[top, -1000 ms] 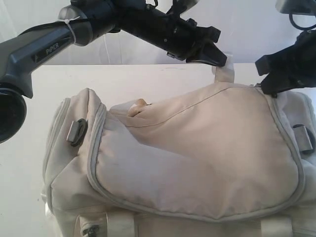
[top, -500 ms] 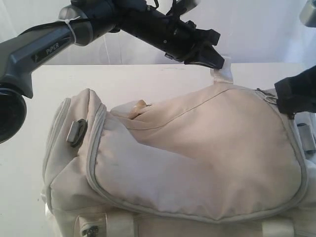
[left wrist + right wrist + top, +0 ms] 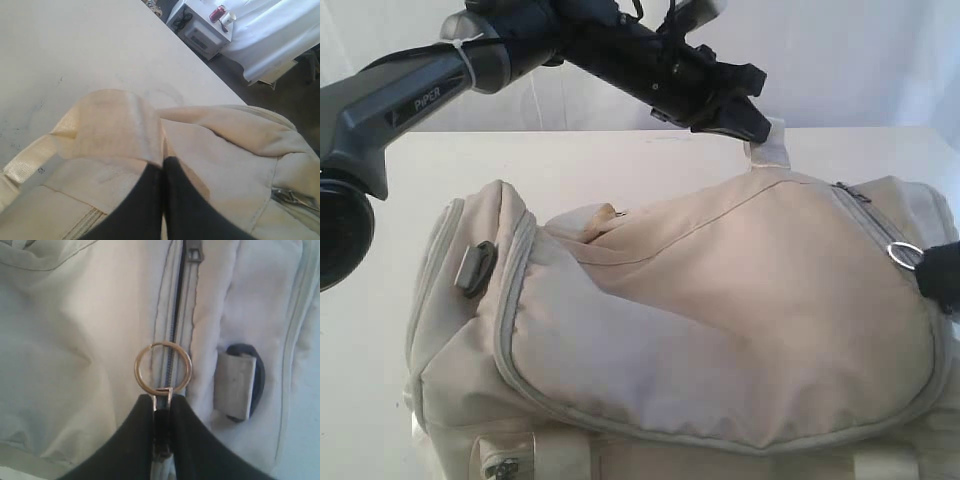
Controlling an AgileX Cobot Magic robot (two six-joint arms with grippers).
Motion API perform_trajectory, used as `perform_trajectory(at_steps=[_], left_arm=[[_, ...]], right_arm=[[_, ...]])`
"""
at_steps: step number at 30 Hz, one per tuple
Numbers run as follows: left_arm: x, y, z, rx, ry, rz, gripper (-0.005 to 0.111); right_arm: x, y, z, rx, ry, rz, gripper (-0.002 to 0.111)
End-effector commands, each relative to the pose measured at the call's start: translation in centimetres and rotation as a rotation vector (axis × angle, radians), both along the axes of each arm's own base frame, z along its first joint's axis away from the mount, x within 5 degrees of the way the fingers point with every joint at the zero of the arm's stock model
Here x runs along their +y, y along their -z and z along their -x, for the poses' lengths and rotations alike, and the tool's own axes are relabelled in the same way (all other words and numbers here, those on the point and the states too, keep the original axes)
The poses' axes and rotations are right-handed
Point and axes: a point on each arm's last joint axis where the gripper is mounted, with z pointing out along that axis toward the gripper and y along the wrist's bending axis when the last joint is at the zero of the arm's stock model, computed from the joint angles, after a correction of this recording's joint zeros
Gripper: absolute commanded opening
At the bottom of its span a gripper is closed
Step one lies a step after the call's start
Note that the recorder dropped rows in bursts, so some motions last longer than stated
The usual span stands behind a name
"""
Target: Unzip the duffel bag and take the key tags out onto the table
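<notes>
Duffel bag (image 3: 720, 320), cream-beige fabric w/ grey piping, lies on the wide white table (image 3: 620, 165), filling most of our exterior view. We've got the left gripper (image 3: 760, 125) clamped on its cream webbing handle (image 3: 772, 150) at the far side. Right gripper (image 3: 162, 407) pinches the ringed metal zip pull (image 3: 162, 389) at the bag's right end.

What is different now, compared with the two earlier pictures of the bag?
The right gripper, shut on the zipper pull, has drawn it along the duffel bag's right end, lower in the exterior view. The left gripper stays clamped on the webbing handle; the bag has hardly shifted.
</notes>
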Motion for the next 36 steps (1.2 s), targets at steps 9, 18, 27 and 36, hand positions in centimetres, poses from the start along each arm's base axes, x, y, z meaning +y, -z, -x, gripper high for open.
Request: perform_trajectory(at_steps=[9,18,27,36], left_arm=[[0.5,-1.4,-0.2,-0.043,-0.047,0.027,0.000],[0.6,-1.3,-0.3,-0.038,-0.064,0.003,0.000],[0.6,-1.2,-0.3,-0.036,-0.058,-0.004,0.000],[0.9,-0.8,-0.5,-0.072,-0.067,-0.062,0.051]], right_arm=[[0.7,2.1,4.6,0.145,-0.044,-0.041,0.000],[1.5,3.3,6.2,0.156,-0.062,-0.123,0.000],[1.4,4.6,6.5,0.148,-0.045,-0.119,0.000],[1.5,4.2,6.8,0.157,-0.083,-0.105,0.048]])
